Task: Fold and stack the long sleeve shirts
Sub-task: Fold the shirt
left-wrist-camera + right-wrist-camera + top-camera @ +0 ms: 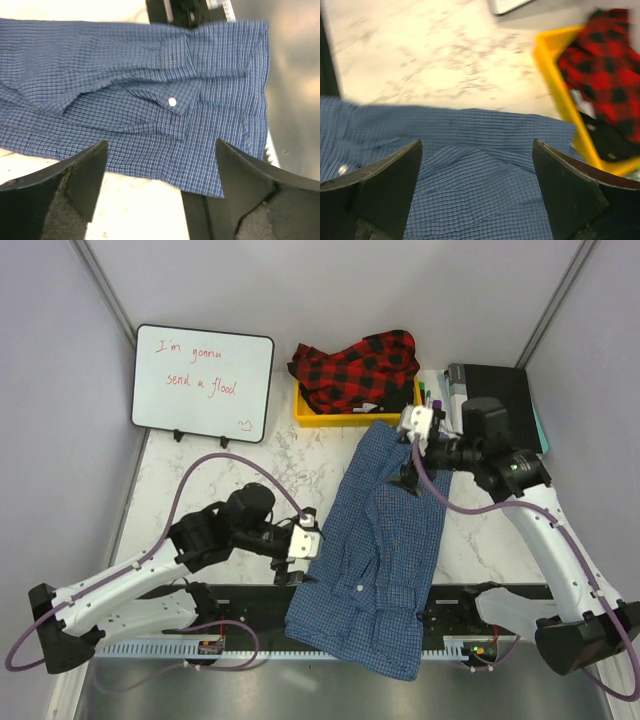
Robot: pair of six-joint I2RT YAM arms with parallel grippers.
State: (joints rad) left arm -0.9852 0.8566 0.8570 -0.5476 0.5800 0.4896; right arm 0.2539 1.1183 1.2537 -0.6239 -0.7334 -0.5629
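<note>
The blue checked shirt (380,540) lies in a long strip down the middle of the table, its near end hanging over the front edge. The red-and-black plaid shirt (358,368) is bunched in a yellow bin (305,412) at the back. My left gripper (298,560) is open and empty at the blue shirt's left edge; the left wrist view shows the shirt (150,90) beyond its fingers (75,175). My right gripper (412,455) is open and empty above the shirt's far end; the shirt (480,170) shows between its fingers, with the plaid shirt (605,65) to the right.
A whiteboard (203,380) with red writing stands at the back left. A dark flat case (505,390) and some pens lie at the back right. Bare marble table (250,455) lies left of the shirt. A black rail (240,595) runs along the front edge.
</note>
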